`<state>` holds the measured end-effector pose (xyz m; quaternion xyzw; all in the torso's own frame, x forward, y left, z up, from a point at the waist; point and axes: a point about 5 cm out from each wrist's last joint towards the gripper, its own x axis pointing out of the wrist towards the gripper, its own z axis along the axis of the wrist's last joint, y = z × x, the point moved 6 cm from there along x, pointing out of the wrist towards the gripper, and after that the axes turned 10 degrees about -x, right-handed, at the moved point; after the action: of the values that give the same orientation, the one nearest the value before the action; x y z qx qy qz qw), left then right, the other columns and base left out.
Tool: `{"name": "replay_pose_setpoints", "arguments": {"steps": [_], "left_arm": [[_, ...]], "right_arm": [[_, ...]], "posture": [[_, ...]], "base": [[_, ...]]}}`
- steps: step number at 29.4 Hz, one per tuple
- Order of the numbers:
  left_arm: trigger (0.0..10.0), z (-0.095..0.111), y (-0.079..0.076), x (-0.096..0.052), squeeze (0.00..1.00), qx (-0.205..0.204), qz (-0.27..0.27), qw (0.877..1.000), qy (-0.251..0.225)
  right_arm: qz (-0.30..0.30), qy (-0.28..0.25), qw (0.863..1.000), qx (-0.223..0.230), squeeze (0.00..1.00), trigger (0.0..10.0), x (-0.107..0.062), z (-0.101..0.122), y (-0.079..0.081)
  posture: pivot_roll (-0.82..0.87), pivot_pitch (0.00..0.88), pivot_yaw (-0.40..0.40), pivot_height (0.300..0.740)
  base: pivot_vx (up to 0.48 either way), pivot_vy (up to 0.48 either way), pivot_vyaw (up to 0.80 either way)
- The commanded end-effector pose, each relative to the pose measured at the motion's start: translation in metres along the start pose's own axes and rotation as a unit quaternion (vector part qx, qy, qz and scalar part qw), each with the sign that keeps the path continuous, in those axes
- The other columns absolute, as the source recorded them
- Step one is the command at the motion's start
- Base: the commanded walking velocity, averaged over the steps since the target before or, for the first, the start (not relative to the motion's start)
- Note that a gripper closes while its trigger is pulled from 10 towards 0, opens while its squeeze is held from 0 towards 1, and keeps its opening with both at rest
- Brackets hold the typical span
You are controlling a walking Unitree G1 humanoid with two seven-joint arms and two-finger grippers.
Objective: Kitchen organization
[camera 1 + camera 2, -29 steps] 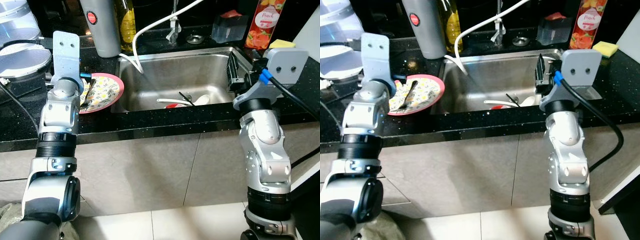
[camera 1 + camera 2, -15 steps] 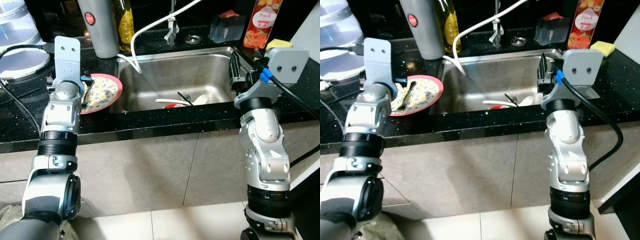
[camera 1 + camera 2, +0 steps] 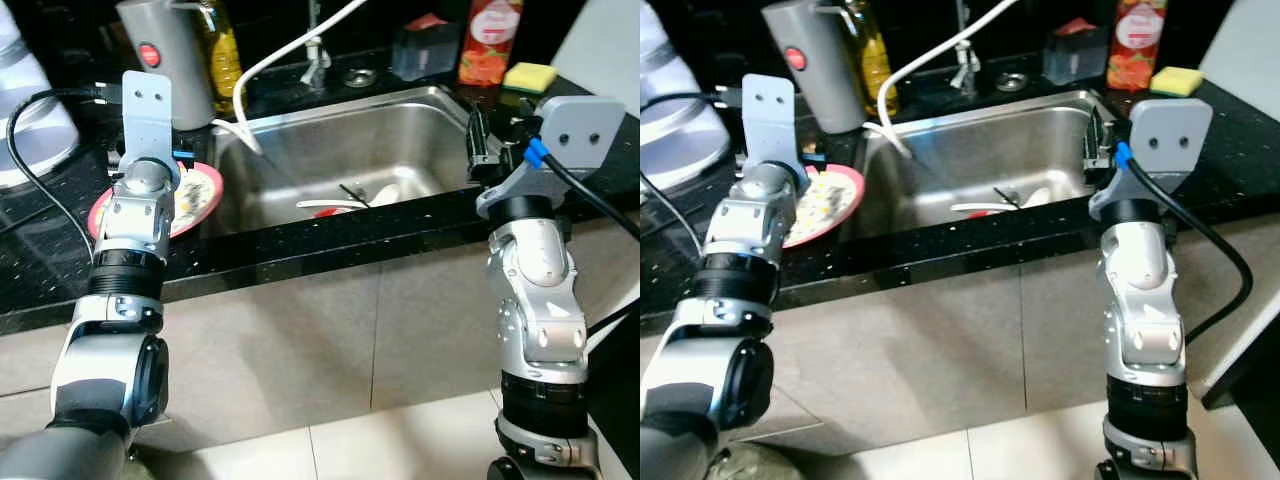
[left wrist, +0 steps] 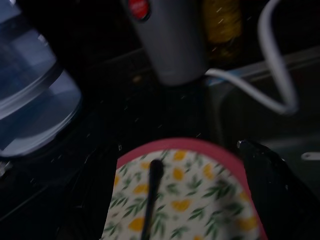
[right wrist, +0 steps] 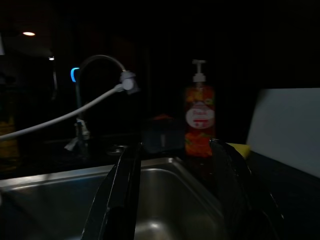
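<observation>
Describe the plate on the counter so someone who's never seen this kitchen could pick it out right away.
Start at the steel sink set in the black counter. On the counter just to its left, in front of the tall grey canister, lies the plate, with the left gripper over it. It is round, with a pink rim, a yellow flower and green leaf print, and a dark utensil resting on it.

sink (image 3: 400,140): brushed steel | counter (image 3: 300,235): glossy black speckled stone | arms: matt silver metal

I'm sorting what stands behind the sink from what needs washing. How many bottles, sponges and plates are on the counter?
Bottles: 2, the red soap bottle and the yellow oil bottle
Sponges: 1, the yellow sponge
Plates: 1, the floral plate
Total: 4
</observation>
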<state>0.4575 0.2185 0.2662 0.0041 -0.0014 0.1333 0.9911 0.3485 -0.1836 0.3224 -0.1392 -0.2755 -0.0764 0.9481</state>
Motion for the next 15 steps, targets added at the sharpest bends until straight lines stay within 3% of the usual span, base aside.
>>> {"name": "replay_pose_setpoints", "arguments": {"steps": [1,11,15], "left_arm": [[10.0,0.005,-0.001,0.002,0.00,-0.004,0.002,1.000,-0.005],[10.0,-0.006,0.011,0.005,0.00,0.005,0.033,0.999,0.011],[10.0,-0.021,0.016,0.006,0.00,-0.021,0.042,0.998,0.045]], "right_arm": [[-0.002,-0.009,1.000,0.004,0.00,10.0,-0.002,0.004,0.001],[-0.008,-0.005,1.000,0.008,0.00,10.0,-0.003,0.002,0.002],[-0.007,-0.004,1.000,0.006,0.00,10.0,-0.004,0.001,0.002]], "posture": [[-0.15,0.000,0.163,0.740],[-0.11,0.000,0.166,0.740],[-0.11,0.000,0.163,0.740]], "base": [[0.000,0.000,0.00],[0.000,0.000,0.00],[0.000,0.000,0.00]]}}
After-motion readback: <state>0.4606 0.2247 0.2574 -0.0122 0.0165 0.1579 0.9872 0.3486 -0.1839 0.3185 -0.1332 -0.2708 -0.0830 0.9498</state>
